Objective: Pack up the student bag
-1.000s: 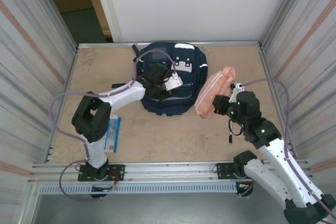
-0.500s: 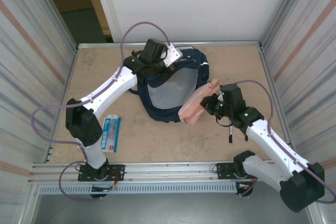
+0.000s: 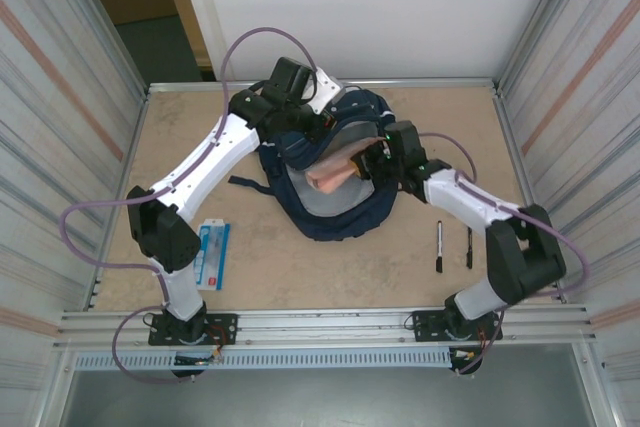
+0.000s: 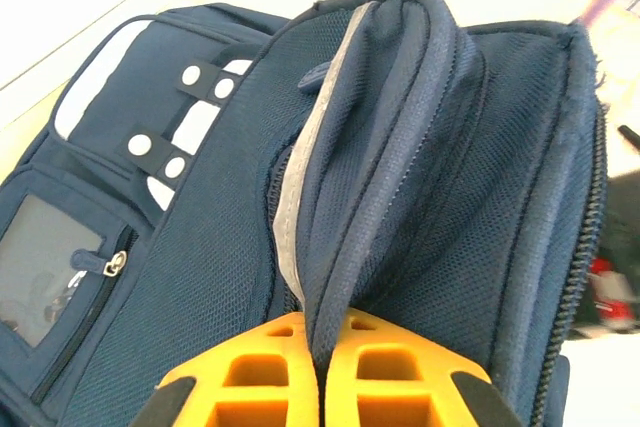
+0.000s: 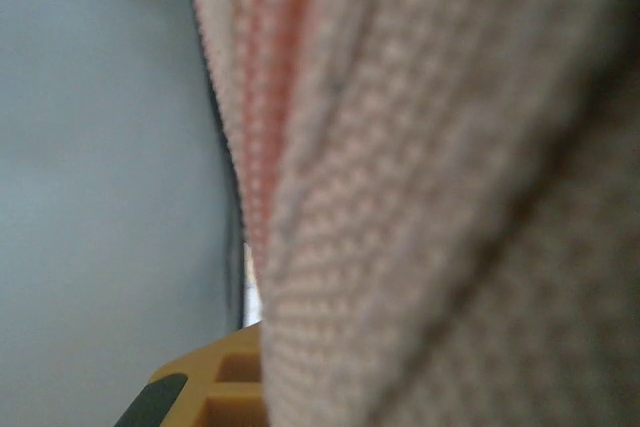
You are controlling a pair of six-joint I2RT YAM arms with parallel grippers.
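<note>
Lying at the far middle of the counter (image 3: pixel 170 147), the bag (image 3: pixel 345 227) gapes open, its flap edge pinched in the closed left hand (image 4: pixel 320 362) on the far side. The right hand (image 3: pixel 372 161) reaches in from the right, clamped on a pink pouch (image 3: pixel 332 173) held inside the opening. Two pens (image 3: pixel 438 245) lie on the counter at the near right, and a blue packet (image 3: pixel 213 254) at the near left.

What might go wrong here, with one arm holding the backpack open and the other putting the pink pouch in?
The left fingers pinch only a thin edge of the student bag; if it slips, the opening may fall shut on the pink pouch. The pouch, gripped by the right fingers, might snag on the rim.
</note>
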